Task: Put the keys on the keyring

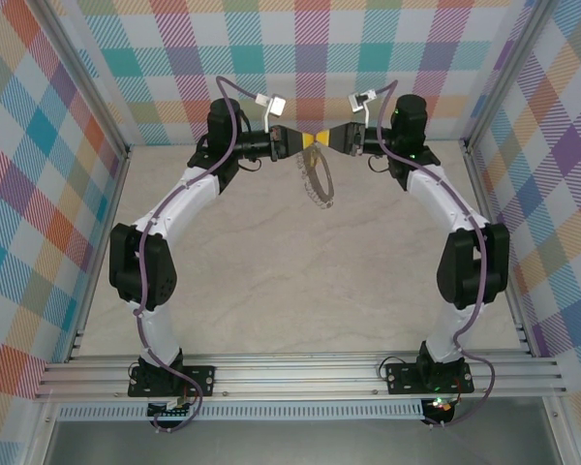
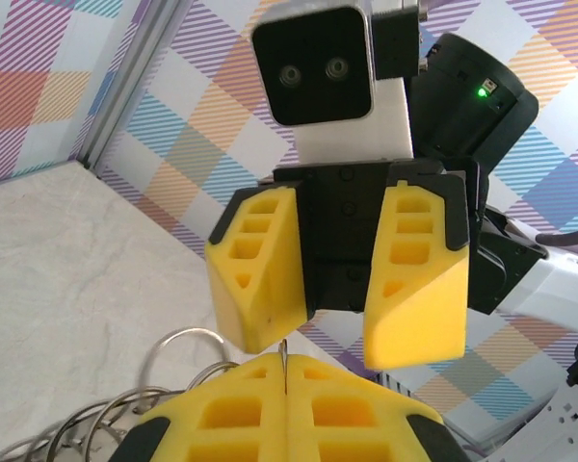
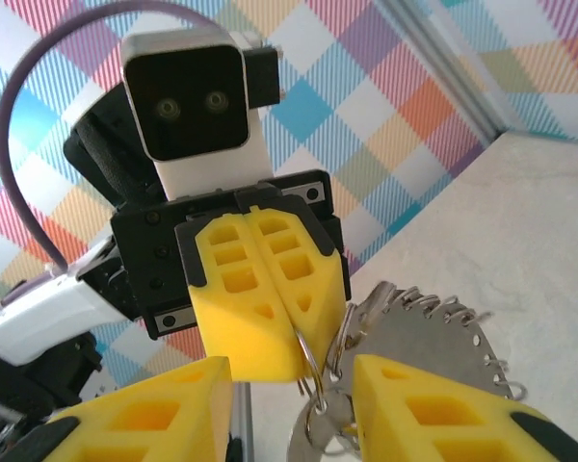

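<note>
Left arm (image 1: 189, 194) and right arm (image 1: 436, 194): my links wear white moulded shells, and my joint housings are black. Each arm ends in a flat black base plate (image 1: 171, 378). A purple-grey cable (image 3: 37, 50) runs along each arm. Each of my wrists carries a pale grey camera block (image 2: 318, 67) with a black face and two round lenses. My fingers (image 2: 255, 269) are yellow wedge-shaped blocks with rectangular and triangular recesses, seated on a black carriage. A green indicator lamp (image 2: 484, 91) glows on my right wrist housing.
</note>
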`<state>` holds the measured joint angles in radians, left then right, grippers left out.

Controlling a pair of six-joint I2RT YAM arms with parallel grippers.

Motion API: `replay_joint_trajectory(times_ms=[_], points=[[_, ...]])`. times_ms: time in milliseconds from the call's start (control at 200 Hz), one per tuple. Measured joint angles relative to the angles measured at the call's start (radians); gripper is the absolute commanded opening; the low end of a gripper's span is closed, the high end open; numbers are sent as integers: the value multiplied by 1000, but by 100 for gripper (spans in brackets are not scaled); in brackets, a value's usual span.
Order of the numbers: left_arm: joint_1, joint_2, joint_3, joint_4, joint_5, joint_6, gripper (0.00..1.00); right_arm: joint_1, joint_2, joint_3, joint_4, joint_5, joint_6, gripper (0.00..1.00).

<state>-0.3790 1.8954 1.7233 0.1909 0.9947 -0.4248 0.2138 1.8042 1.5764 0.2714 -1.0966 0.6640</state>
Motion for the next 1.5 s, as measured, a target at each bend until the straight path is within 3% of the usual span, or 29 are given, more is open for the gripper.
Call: replay_joint_trajectory(times_ms=[185,385,700,955,1060,1320,1445,1500], points=[[0,0,0,33,8,-18,0,-23,-120,-169,42,123,-6,41],[0,0,0,49,11,-31,0,-10,-129,-296,137,196,35,46],[0,0,0,50,33,-32,0,95,-130,-306,145,234,-24,48],[-10,0,0,50,45,-31,0,102,-130,-305,131,250,-48,45],[-11,-2,0,50,45,-31,0,100,-130,-305,130,253,-52,40],[-12,-4,0,51,48,-31,0,100,-131,-305,132,246,-60,17],[-12,-4,-1,50,41,-31,0,101,-144,-305,129,240,-77,0],[-12,-6,-1,52,41,-31,0,101,-149,-305,122,241,-76,0]])
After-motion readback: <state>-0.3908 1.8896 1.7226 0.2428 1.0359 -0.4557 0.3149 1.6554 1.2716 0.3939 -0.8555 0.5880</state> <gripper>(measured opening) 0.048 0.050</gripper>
